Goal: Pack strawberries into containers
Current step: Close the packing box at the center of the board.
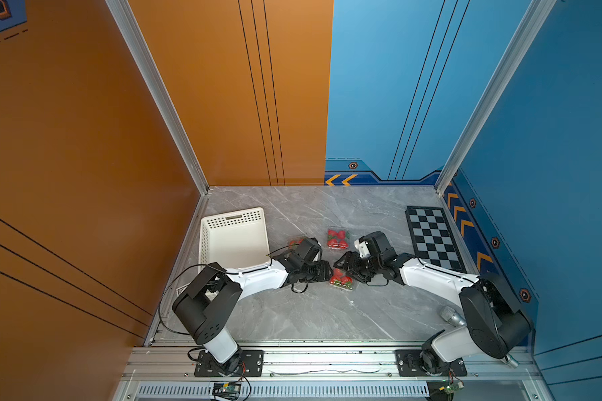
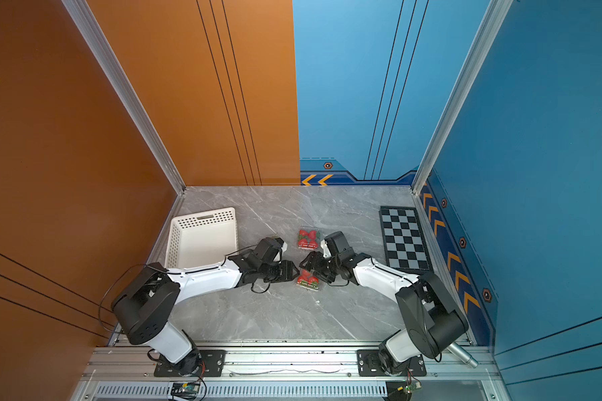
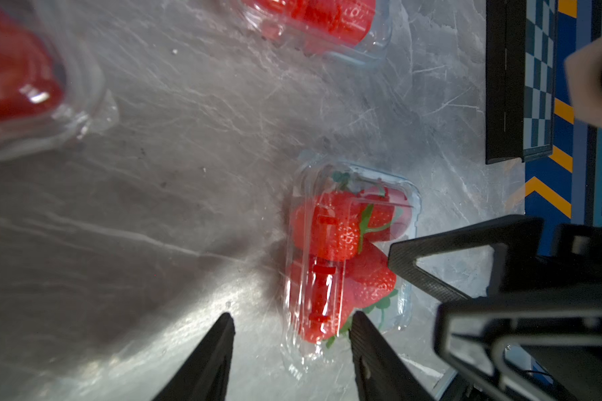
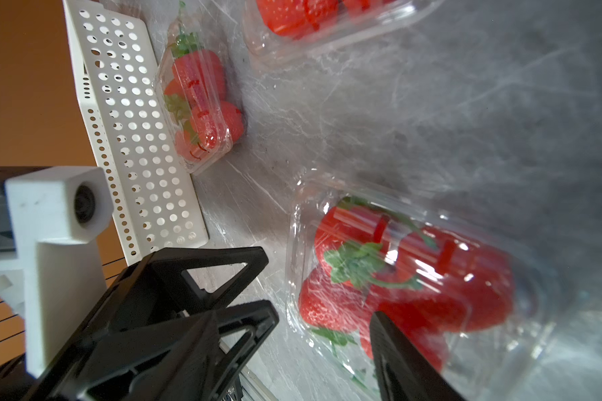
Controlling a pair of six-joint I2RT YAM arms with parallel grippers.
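The grey marble table (image 1: 310, 312) carries everything. A white perforated basket (image 1: 235, 218) stands on the robot's left side of it and a checkerboard (image 1: 433, 239) lies on the right side, both apart from the work. The two arms reach toward the middle, where their ends almost meet. The left gripper (image 1: 328, 273) has its jaws at a middle width and holds nothing. In the left wrist view its fingers (image 3: 219, 350) stand clearly apart. The right gripper (image 1: 341, 264) also seems to have its jaws apart, and I see nothing clamped in it. All the strawberries (image 3: 338, 229) that show are already inside three clear boxes. The far container (image 1: 338, 239) lies beyond the grippers and the third container (image 4: 199, 104) is just beside the basket. The near container (image 1: 345, 283) lies directly between the two grippers, and I think the coming move turns on this. Its long side runs about the same way as the left fingers point. One end of it reaches into the gap between them, close against one finger and away from the other. From the opposite side, one right finger lies over its lid, so the right gripper is the nearer. The lid is down over the berries, but I cannot tell whether it is latched. Probably pressing it shut comes next.
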